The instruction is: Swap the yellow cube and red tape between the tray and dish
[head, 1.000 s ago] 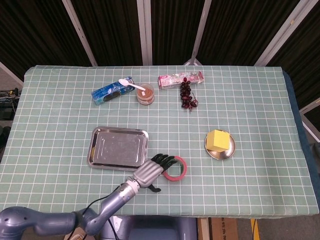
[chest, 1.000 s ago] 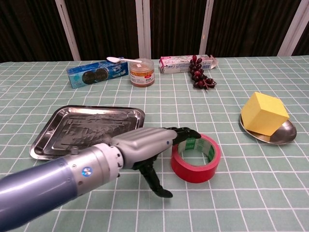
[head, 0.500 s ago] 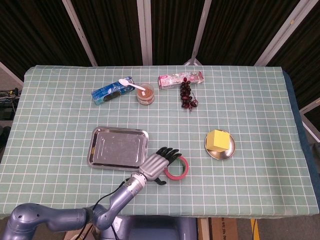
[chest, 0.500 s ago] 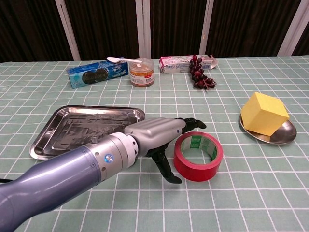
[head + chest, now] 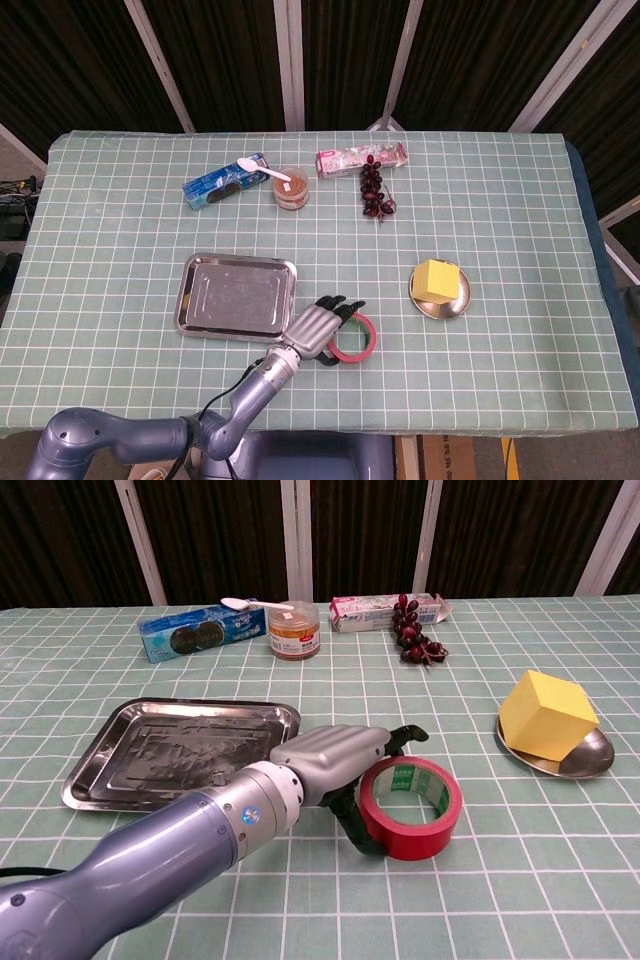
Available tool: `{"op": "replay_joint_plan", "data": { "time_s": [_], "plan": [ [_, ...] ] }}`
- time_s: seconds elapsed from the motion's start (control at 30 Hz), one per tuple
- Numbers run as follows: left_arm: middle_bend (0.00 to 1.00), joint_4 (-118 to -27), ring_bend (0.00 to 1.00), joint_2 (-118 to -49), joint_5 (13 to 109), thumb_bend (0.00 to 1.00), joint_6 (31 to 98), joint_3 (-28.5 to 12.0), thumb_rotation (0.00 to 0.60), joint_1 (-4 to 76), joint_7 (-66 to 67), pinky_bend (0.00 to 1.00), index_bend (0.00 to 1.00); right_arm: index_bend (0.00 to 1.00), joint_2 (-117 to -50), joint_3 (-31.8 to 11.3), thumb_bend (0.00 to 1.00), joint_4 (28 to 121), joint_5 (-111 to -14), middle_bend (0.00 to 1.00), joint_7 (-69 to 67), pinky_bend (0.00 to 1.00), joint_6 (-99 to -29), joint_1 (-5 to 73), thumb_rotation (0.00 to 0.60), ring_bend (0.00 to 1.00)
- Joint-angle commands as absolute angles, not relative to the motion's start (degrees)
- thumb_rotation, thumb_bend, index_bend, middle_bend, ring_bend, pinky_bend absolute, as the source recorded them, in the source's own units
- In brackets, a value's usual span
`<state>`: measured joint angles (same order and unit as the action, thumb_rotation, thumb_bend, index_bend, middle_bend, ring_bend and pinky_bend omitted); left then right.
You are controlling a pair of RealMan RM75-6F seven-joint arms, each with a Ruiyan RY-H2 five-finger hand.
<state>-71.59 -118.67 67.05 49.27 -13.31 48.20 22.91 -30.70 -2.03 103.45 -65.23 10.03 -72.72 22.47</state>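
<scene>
The red tape [image 5: 366,348] [image 5: 410,836] lies flat on the cloth, just right of the empty metal tray [image 5: 237,296] [image 5: 170,750]. My left hand [image 5: 320,325] [image 5: 335,760] sits against the tape's left side. Its thumb touches the outer wall and its fingers [image 5: 402,736] reach past the far rim, spread rather than wrapped around the roll. The yellow cube [image 5: 437,277] [image 5: 547,715] rests in the small metal dish [image 5: 443,310] [image 5: 592,754] to the right. My right hand shows in neither view.
Along the far side stand a blue cookie pack [image 5: 225,181] [image 5: 200,632], a small jar [image 5: 291,188] [image 5: 294,630] with a white spoon on it, a pink packet [image 5: 360,158] [image 5: 385,610] and dark grapes [image 5: 375,190] [image 5: 412,635].
My left hand has slid forward and to the right until its thumb meets the tape's side. The tape has shifted slightly to the right.
</scene>
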Motion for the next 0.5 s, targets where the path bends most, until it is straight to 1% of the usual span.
{"op": "replay_joint_plan", "data": {
  "time_s": [0.03, 0.13, 0.27, 0.43, 0.5],
  "plan": [
    [0.41, -71.1, 0.22, -119.6, 67.7, 0.33, 50.9, -13.5, 0.6, 48.0, 22.1, 0.25, 0.02, 0.0, -30.7, -2.4, 0.22, 103.2, -65.4, 0.0, 9.7, 0.04, -72.7, 21.9, 0.6, 0.0],
    [0.46, -71.0, 0.26, -119.9, 68.5, 0.36, 52.0, -13.1, 0.6, 47.7, 21.4, 0.28, 0.04, 0.0, -30.8, -2.8, 0.22, 103.0, -65.4, 0.0, 9.7, 0.04, -72.4, 21.5, 0.6, 0.0],
    [0.47, -73.2, 0.27, -118.5, 69.7, 0.36, 54.1, -12.7, 0.6, 46.6, 20.1, 0.28, 0.05, 0.0, -31.0, -3.3, 0.22, 102.7, -65.4, 0.0, 9.7, 0.04, -72.0, 21.0, 0.6, 0.0],
    [0.47, -82.0, 0.28, -111.7, 72.1, 0.36, 57.9, -12.1, 0.6, 43.8, 18.7, 0.28, 0.06, 0.0, -31.3, -4.0, 0.22, 103.0, -65.5, 0.0, 10.5, 0.04, -71.0, 20.9, 0.6, 0.0],
    [0.47, -86.4, 0.28, -107.5, 72.8, 0.36, 59.1, -11.1, 0.6, 42.3, 19.3, 0.28, 0.05, 0.0, -31.6, -4.3, 0.22, 103.3, -65.5, 0.0, 11.2, 0.04, -70.7, 20.9, 0.6, 0.0]
  ]
}}
